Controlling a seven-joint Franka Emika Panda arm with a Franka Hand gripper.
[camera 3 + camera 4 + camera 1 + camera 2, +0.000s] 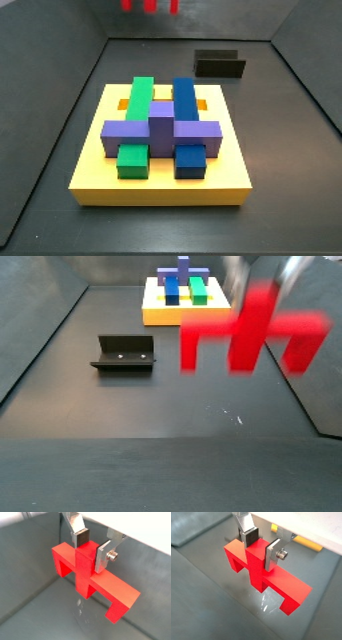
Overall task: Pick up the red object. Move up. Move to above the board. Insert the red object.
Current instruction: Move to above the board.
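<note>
The tool [89, 548] is closed on the red object [93, 577], and both wrist views show this clearly. Its two silver fingers [272, 556] press on opposite faces of the centre stem, close to where the stem meets the horizontal bar. The two legs and the stem of the red object [264, 574] point down toward the grey desk [211, 607], and the piece hangs free in the air, well apart from the desk surface.

In a side view the red object [251, 336] is seen large and blurred, and the fingers above it are too unclear to describe there. In the same view the board [185, 308] lies far behind the red object, and the fixture [124, 353] stands on the desk between the two, off to one side. In a side view only the lower tips of the red object [150, 5] show at the upper edge of the picture, beyond the fixture [221, 65]. The board [163, 178] there carries the purple block [160, 130], with green and blue blocks crossing it.
</note>
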